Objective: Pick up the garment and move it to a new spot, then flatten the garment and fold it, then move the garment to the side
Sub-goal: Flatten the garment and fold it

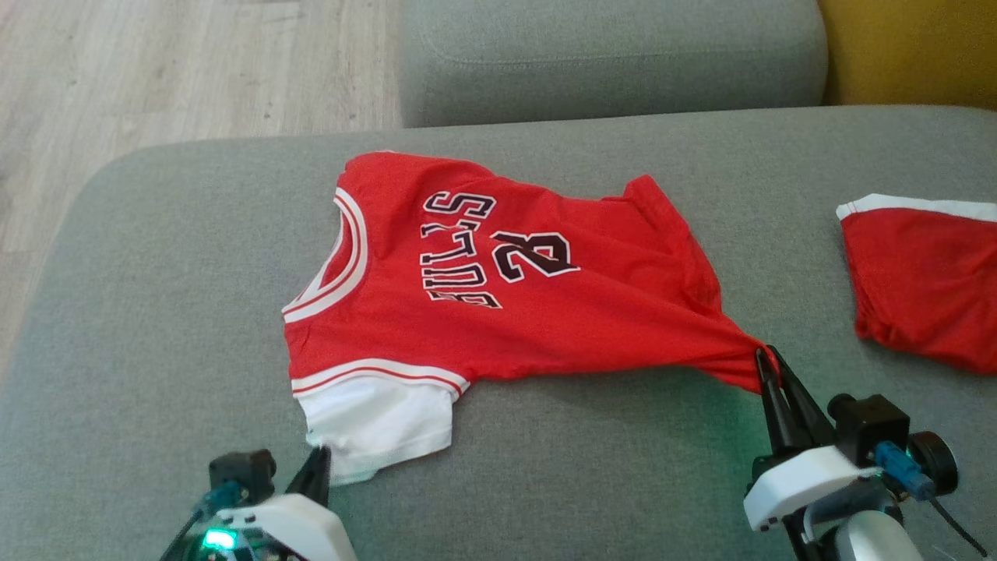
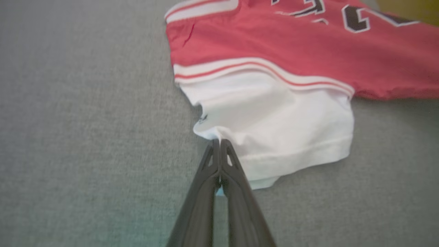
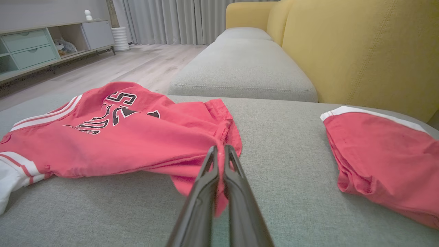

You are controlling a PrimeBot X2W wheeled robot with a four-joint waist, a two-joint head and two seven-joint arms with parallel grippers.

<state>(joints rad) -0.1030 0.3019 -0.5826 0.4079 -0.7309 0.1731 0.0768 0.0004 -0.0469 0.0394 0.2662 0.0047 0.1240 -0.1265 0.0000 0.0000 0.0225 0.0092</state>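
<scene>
right gripper was clenched on the bottom corner of the garment, the red cloth drawn to a taut point at its tips. left gripper was closed too, its tips meeting on the bunched edge of the white sleeve. the left wrist view showed cloth puckered right at the pinch, so it looked like a real hold, though only a thin bit of fabric was caught.

the garment, a red jersey with black lettering, lay face up and sideways near the middle of the grey sofa cushion, collar toward the robot's left, with wrinkles along the far hem. a second red piece lay well apart on the right.

judged from this, the flattening step was in hand: both near corners were held and the body was not yet smooth. the next move called for the two arms to draw apart and toward the robot together, low over the cushion, with even tension so neither grip slipped. the sleeve hold looked the weaker one.
</scene>
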